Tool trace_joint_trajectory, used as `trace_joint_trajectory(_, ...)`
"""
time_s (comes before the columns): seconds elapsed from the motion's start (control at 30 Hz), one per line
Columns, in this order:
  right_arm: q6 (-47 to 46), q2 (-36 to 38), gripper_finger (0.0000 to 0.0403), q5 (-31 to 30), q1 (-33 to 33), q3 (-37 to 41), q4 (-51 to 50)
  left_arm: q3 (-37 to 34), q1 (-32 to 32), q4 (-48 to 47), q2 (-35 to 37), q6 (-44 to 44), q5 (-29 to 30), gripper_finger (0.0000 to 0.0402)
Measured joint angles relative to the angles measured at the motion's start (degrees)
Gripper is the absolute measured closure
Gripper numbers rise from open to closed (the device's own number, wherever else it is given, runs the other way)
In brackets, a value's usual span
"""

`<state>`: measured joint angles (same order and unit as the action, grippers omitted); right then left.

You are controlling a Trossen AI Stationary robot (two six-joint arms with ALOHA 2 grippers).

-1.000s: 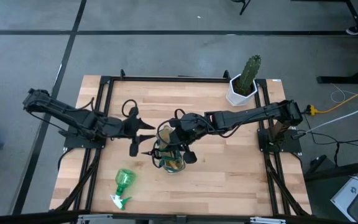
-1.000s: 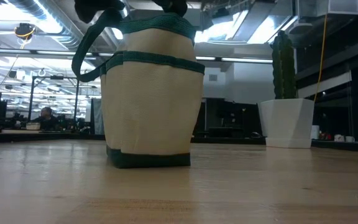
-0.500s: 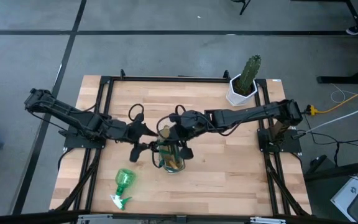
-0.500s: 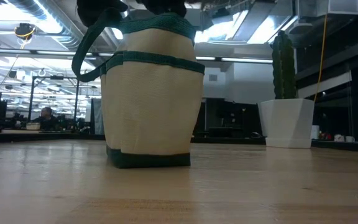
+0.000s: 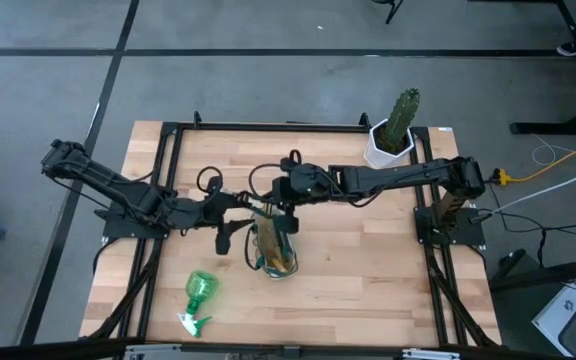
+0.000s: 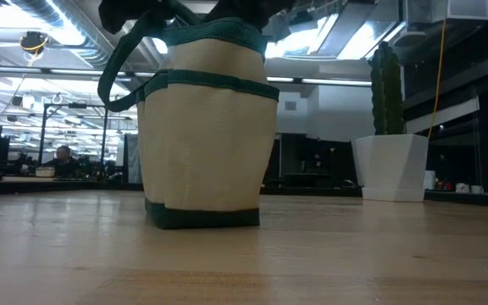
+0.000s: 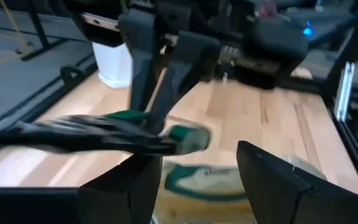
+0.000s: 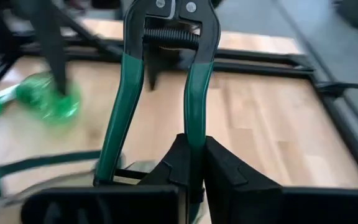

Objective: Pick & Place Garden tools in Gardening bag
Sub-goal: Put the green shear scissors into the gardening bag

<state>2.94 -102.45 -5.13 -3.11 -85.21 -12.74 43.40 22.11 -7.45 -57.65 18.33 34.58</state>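
Note:
The cream gardening bag (image 5: 273, 256) with green trim stands upright on its base at the table's middle (image 6: 206, 135). Wooden tool handles (image 5: 276, 248) show inside it. My right gripper (image 5: 281, 205) is over the bag's far rim, shut on the dark, green-handled pruning shears (image 8: 166, 37). My left gripper (image 5: 230, 220) is open at the bag's left side, its fingers standing apart above the rim (image 7: 197, 180). The shears cross in front of it. The green spray bottle (image 5: 198, 293) lies on its side near the table's front left. My right gripper pinches one green handle of the shears (image 8: 195, 121) between its two fingers, near that handle's free end. The fingers lie along the handle. The shears stick out ahead of the fingers, head farthest away, clear of the table. My left gripper: whether it touches the loop handle cannot be told.
A cactus in a white faceted pot (image 5: 396, 128) stands at the far right corner and shows at the right in the low view (image 6: 388, 127). A black frame (image 5: 168, 130) runs around the table. Bare wood lies to the bag's right and front.
My right gripper has drawn back from over the bag's middle toward the table's far edge, still shut on the shears. My left gripper has hardly moved, still by the bag's left side.

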Motion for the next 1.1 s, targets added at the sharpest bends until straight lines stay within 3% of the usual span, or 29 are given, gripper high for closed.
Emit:
trace_joint_trajectory(0.23, -0.5, 0.0, 0.0380, -3.0, 0.5, 0.0, 2.9, 0.0, -0.1, 5.3, -2.6, -1.4, 5.6, 0.0201)
trace_joint_trajectory(0.47, 0.5, 0.0, 0.0380, -6.1, 0.6, 0.0, 5.5, 0.0, -0.1, 12.1, -6.1, -2.1, 15.5, 0.0201)
trace_joint_trajectory(0.63, 0.7, 0.0, 0.0380, -6.7, 0.9, 0.0, 5.9, 0.0, -0.1, 15.9, -7.2, -4.7, 18.7, 0.0206)
trace_joint_trajectory(0.77, 1.6, 0.0, 0.0380, -8.6, 0.9, 0.0, 5.9, 0.0, 0.0, 15.9, -7.2, -4.0, 20.5, 0.0235)
trace_joint_trajectory(1.0, 3.0, 0.0, 0.0381, -8.4, 0.9, 0.0, 5.9, -0.1, 0.8, 16.9, -7.2, -3.5, 22.9, 0.0331)
trace_joint_trajectory(1.1, 3.4, 0.0, 0.0381, -7.6, 0.8, 0.0, 5.6, 0.0, 0.8, 16.9, -7.2, -3.5, 21.9, 0.0340)
